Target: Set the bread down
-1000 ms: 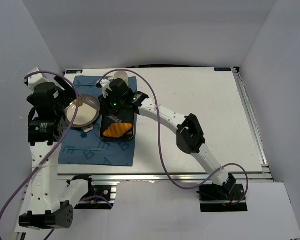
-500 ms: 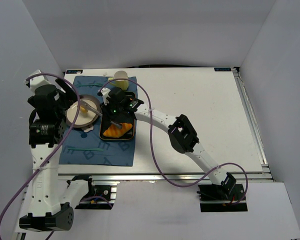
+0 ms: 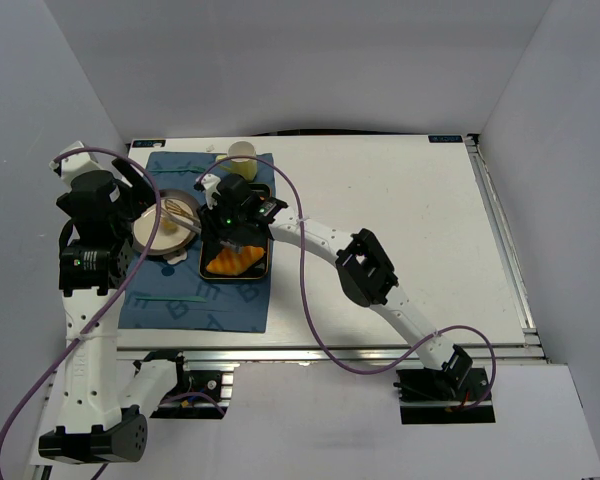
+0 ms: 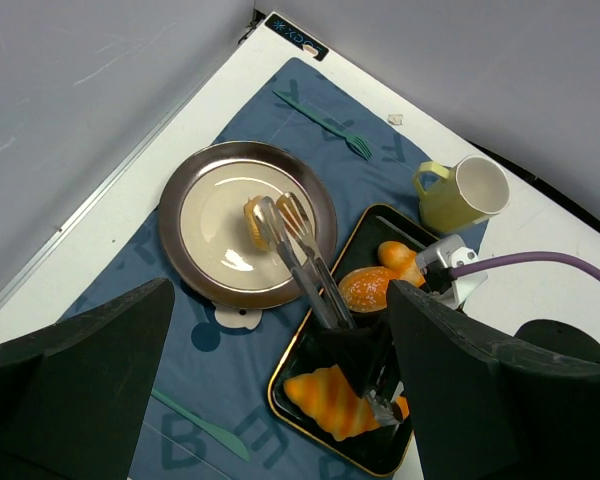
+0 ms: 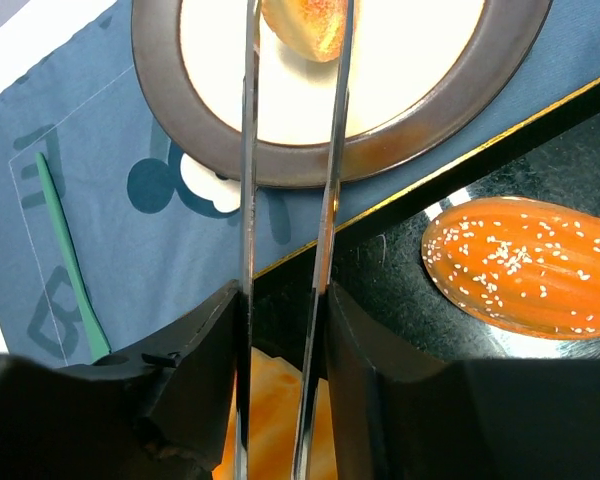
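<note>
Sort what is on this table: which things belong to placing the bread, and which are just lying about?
In the job:
bun, now on the plate
tongs, held by the right gripper

Lying about:
croissant
seeded roll
small oval roll
tray
mug
fork
other teal utensil
mat

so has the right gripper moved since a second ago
Yes. The right gripper, holding the tongs, has shifted toward the near table edge, away from the yellow cup it partly hid before, and now sits over the black tray.
</note>
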You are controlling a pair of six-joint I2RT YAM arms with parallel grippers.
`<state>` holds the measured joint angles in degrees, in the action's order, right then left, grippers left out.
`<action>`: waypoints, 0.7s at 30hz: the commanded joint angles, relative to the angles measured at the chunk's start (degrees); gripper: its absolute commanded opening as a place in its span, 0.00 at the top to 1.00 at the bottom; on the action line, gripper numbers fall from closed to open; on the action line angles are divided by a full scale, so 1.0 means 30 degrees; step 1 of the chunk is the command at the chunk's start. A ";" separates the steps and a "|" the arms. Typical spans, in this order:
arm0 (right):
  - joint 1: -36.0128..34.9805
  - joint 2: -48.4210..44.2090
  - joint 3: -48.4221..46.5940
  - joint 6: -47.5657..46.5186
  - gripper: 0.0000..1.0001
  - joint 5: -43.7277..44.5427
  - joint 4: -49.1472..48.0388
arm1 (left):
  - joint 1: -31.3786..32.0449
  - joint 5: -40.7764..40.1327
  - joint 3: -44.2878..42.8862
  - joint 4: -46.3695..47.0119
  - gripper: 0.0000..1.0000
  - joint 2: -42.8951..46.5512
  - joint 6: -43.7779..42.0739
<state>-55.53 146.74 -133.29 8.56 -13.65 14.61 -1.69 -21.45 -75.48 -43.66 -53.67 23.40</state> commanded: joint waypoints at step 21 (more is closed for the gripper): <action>-0.0006 -0.2622 0.0456 0.0488 0.44 -0.1573 -0.1794 | 0.0066 0.0120 0.0171 0.0081 0.02 0.0458 -0.0094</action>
<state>-55.53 144.68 -131.87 9.21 -16.32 13.06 -1.69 -21.39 -75.33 -43.64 -53.65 23.40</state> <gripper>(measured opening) 0.558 0.984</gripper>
